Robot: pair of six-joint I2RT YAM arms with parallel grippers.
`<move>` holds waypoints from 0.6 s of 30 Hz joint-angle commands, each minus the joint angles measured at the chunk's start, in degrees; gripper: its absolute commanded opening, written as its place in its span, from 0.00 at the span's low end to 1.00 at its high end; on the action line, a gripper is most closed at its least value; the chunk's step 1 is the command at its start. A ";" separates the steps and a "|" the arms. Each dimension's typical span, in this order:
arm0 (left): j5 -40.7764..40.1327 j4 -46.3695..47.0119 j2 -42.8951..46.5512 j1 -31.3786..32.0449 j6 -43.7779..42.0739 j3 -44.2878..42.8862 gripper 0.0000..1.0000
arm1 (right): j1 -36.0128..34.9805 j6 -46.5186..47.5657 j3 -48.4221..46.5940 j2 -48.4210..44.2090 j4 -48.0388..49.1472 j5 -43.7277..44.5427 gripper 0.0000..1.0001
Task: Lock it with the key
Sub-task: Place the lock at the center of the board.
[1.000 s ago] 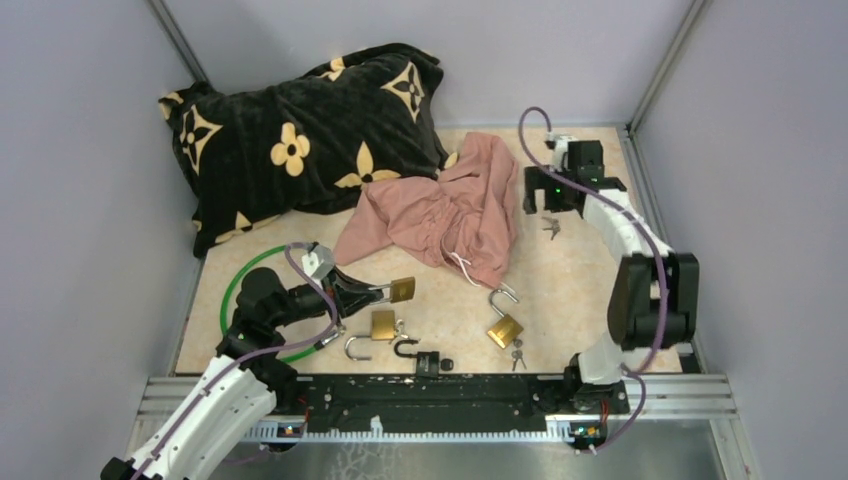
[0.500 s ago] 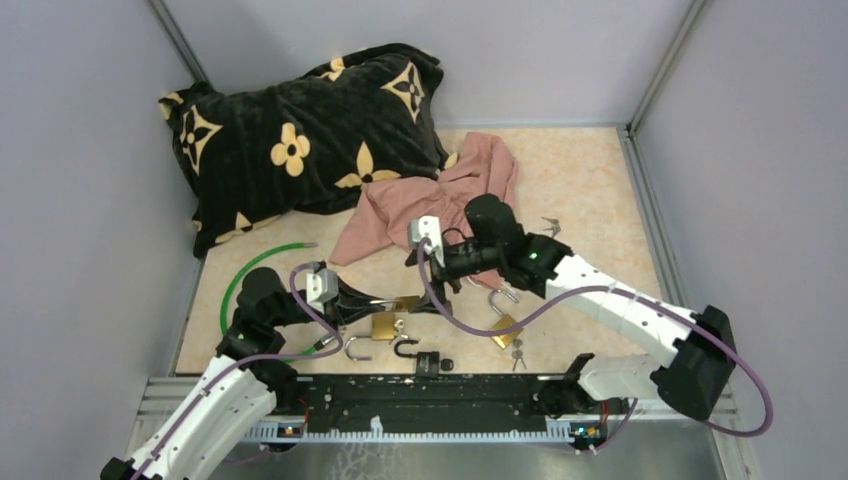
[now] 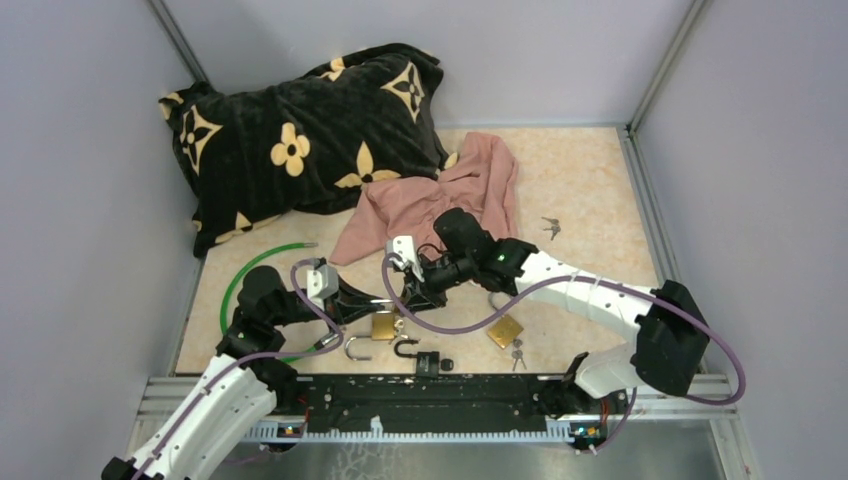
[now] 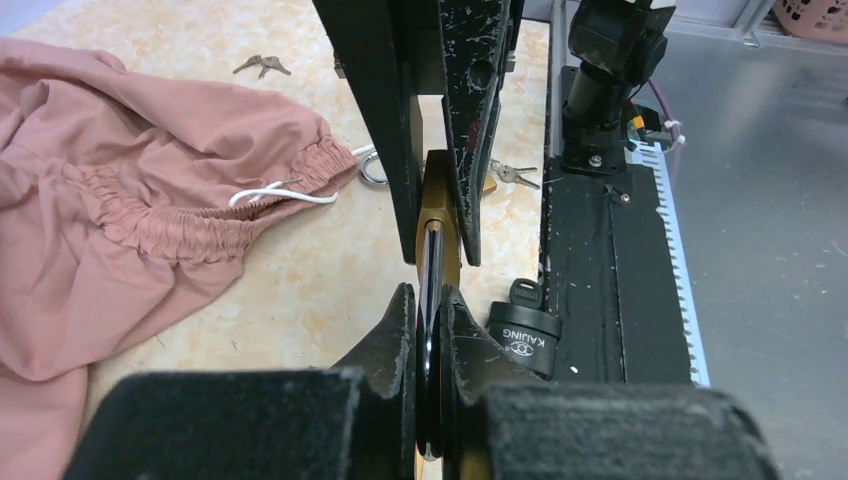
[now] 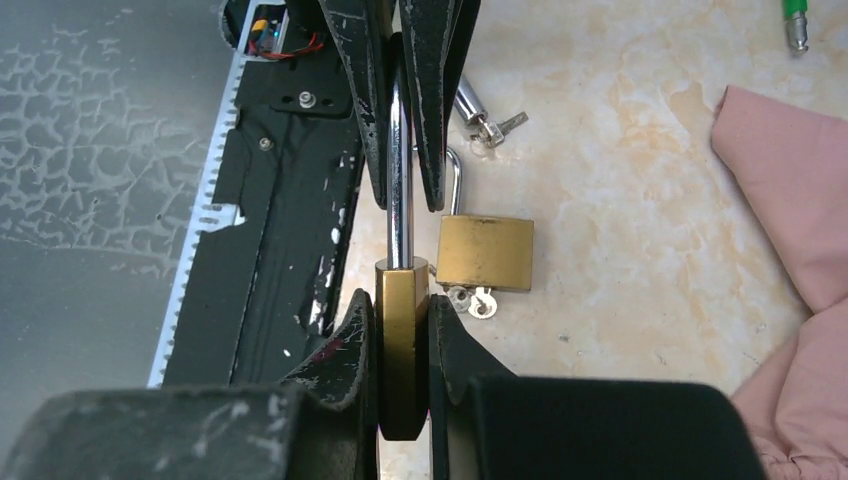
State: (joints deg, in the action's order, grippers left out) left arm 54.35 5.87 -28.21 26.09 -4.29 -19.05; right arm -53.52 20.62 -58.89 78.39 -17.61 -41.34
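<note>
A brass padlock (image 5: 403, 335) hangs between my two grippers well above the table. My left gripper (image 4: 428, 300) is shut on its steel shackle (image 5: 399, 180). My right gripper (image 5: 403, 300) is shut on the brass body (image 4: 438, 200), coming from the opposite side. In the top view the two grippers meet nose to nose, left gripper (image 3: 383, 297), right gripper (image 3: 413, 296), and hide the held lock. A small bunch of keys (image 3: 550, 227) lies loose at the back right. More keys (image 3: 518, 353) lie by an open brass padlock (image 3: 505, 330).
Below the grippers lie another brass padlock (image 3: 383, 325), its silver shackle (image 3: 357, 348) open, and a black padlock (image 4: 520, 335) with a key in it. A pink cloth (image 3: 440, 215), a black flowered pillow (image 3: 300, 130) and a green ring (image 3: 250, 270) lie behind and left.
My right arm swung from the back right to the left gripper and shut its open jaws on the padlock body. The left gripper shifted slightly with the lock.
</note>
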 commanded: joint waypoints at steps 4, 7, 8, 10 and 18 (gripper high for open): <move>-1.34 5.69 1.62 0.17 3.04 -2.09 0.92 | 3.43 -6.89 -3.09 0.06 1.72 3.61 0.00; -6.80 6.48 2.61 -0.04 6.94 -1.17 0.99 | 13.36 -14.61 -0.75 -0.91 5.02 3.41 0.00; -8.71 6.48 2.98 -0.20 7.75 -0.79 0.99 | 17.81 -17.06 0.28 -1.23 5.94 2.42 0.00; -12.04 6.30 3.86 -0.65 8.97 0.00 0.99 | 27.73 -22.16 1.88 -1.37 7.43 0.38 0.00; -19.04 6.15 7.40 -3.32 13.85 4.33 0.99 | 61.86 -29.63 0.34 8.95 1.00 1.54 0.00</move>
State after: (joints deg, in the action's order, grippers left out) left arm 39.57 10.68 -22.46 23.90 5.76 -16.88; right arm 0.69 -3.77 -56.05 83.92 -14.92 -38.17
